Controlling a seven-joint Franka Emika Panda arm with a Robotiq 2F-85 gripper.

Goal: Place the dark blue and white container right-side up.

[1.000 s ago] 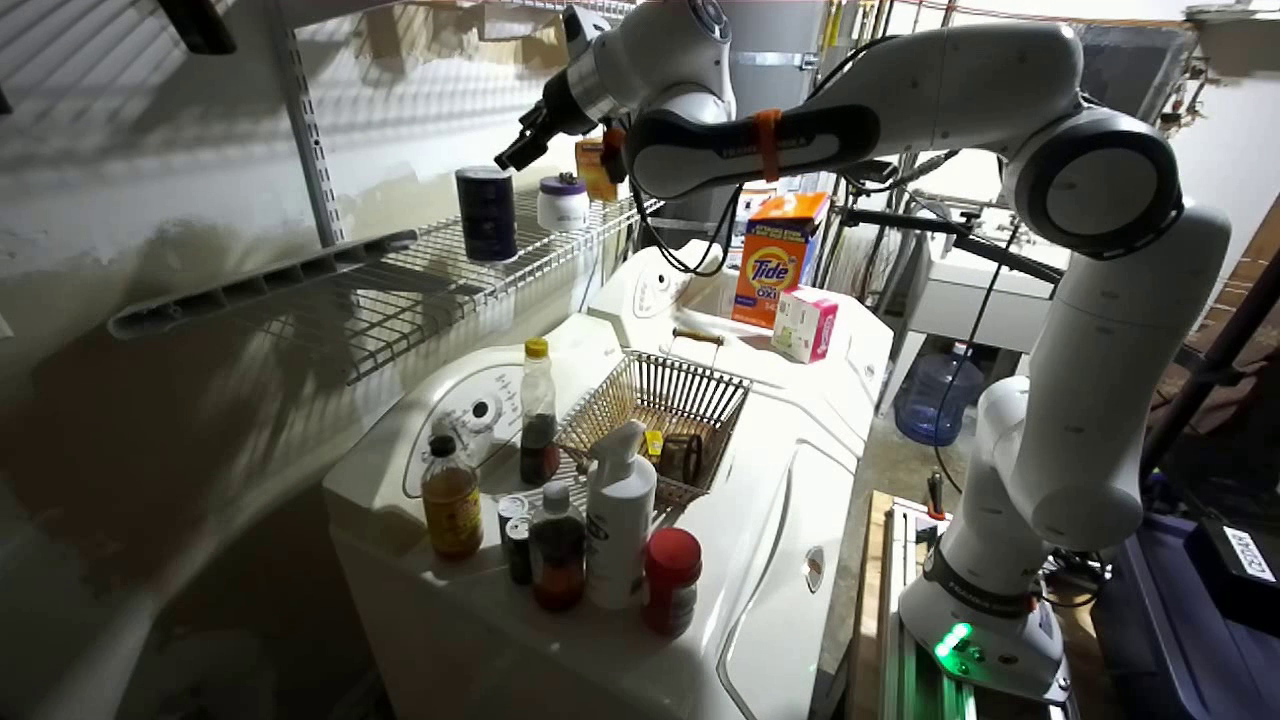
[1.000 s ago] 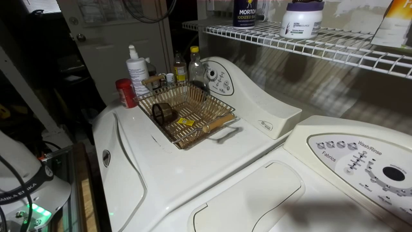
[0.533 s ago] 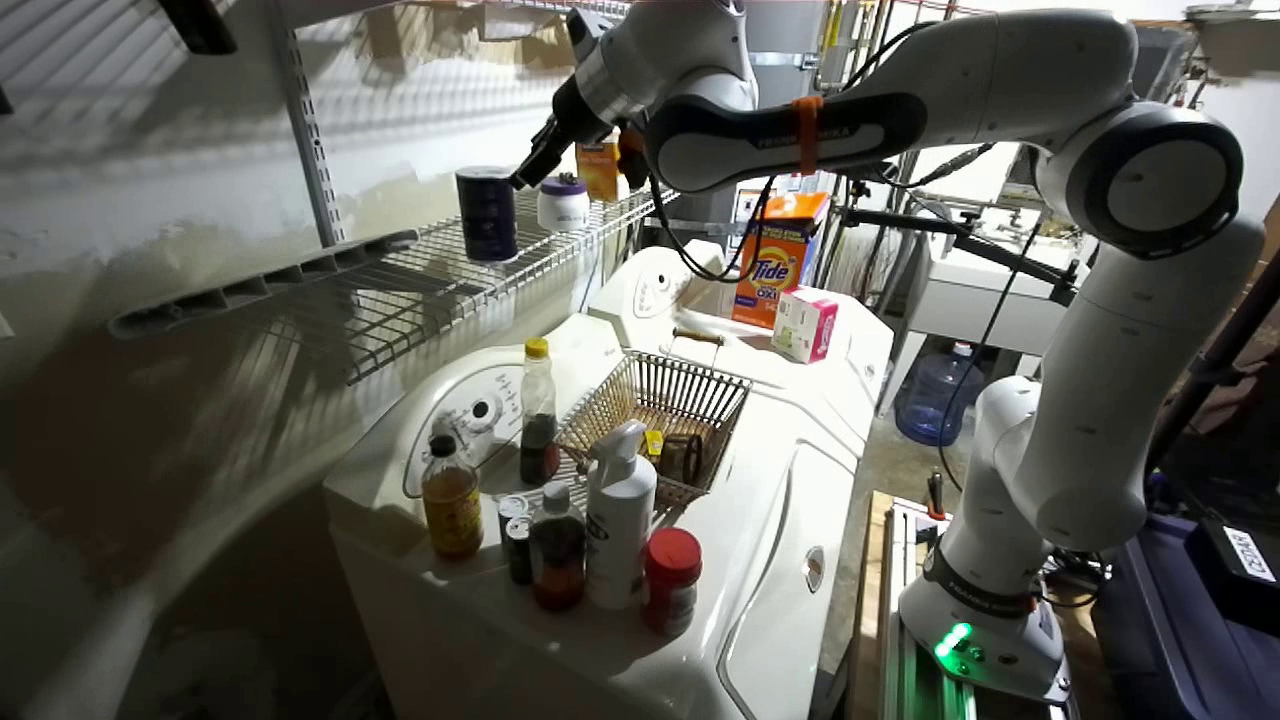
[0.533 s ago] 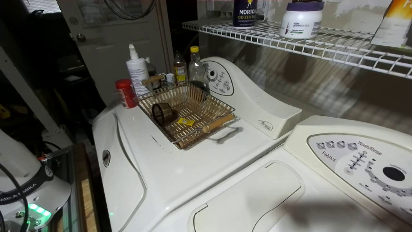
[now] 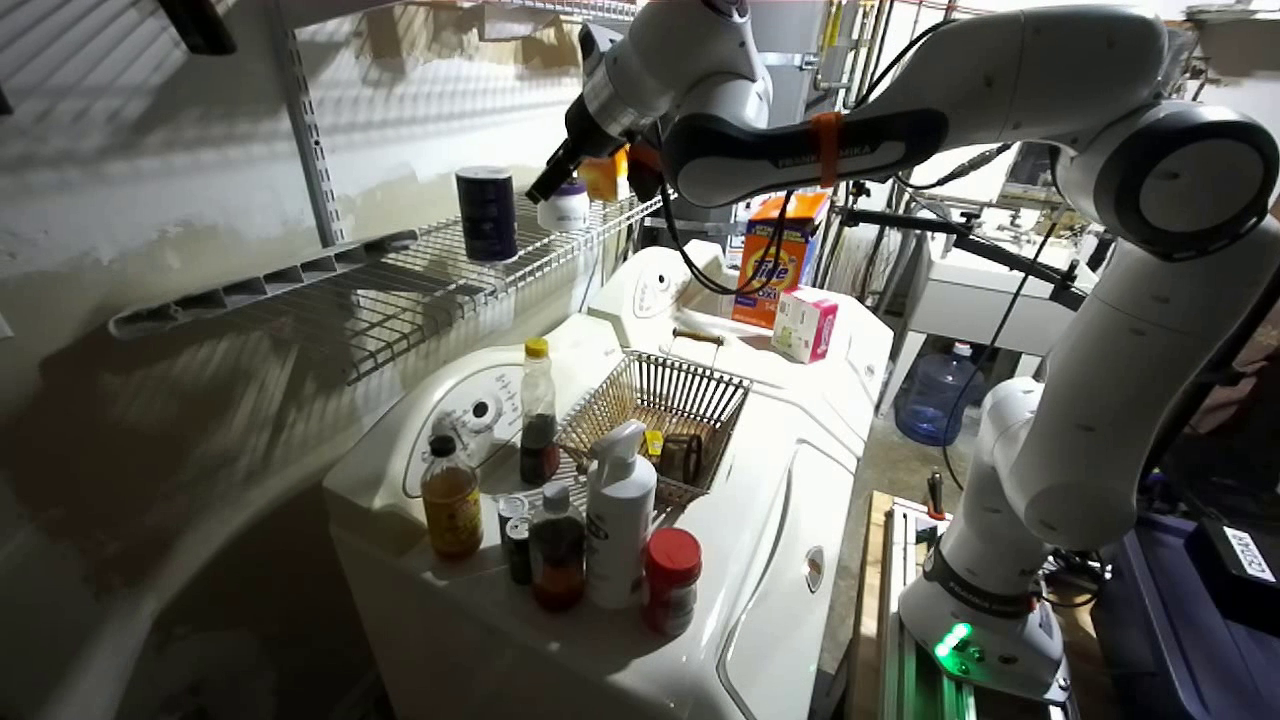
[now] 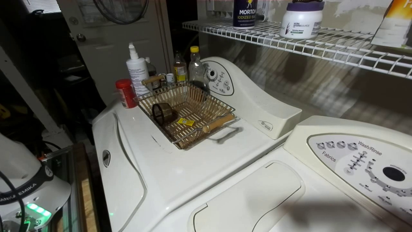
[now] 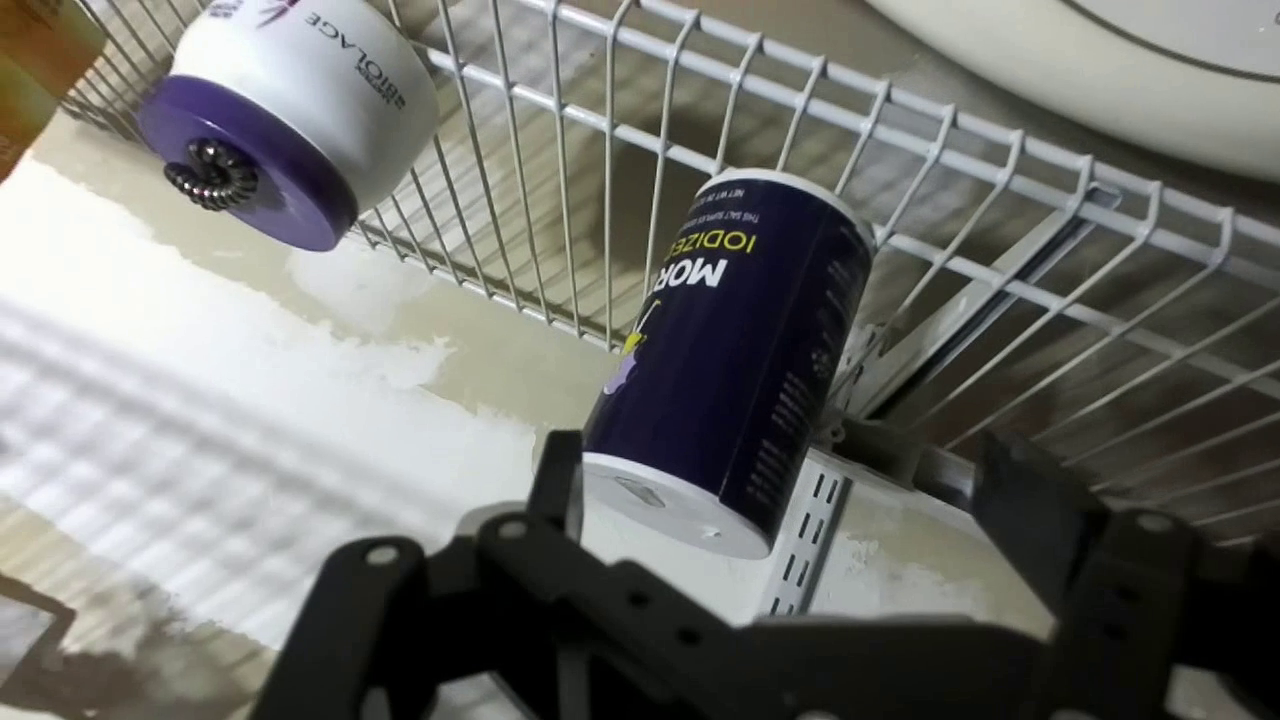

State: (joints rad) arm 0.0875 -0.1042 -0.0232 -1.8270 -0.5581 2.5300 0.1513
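The dark blue and white container point(image 5: 487, 215) is a salt canister standing upright on the white wire shelf point(image 5: 400, 310). Its label reads the right way up in an exterior view point(image 6: 245, 16), where its top is cut off. In the wrist view the canister point(image 7: 730, 350) shows its white top end towards me, with a spout patch on it. My gripper point(image 5: 540, 190) is just to the right of the canister in an exterior view. In the wrist view the gripper point(image 7: 790, 490) has its fingers wide apart and holds nothing. The canister lies beyond the fingertips, nearer the left finger.
A white jar with a purple lid point(image 5: 563, 205) stands beside the canister, close behind my gripper. An orange box point(image 5: 603, 178) is farther along the shelf. Below, a wire basket point(image 5: 735, 400), several bottles and small dark jars point(image 5: 518, 550) stand on the white machine point(image 5: 760, 560).
My gripper has moved right and slightly down in an exterior view, away from the canister's top. The canister has stayed in place on the shelf.
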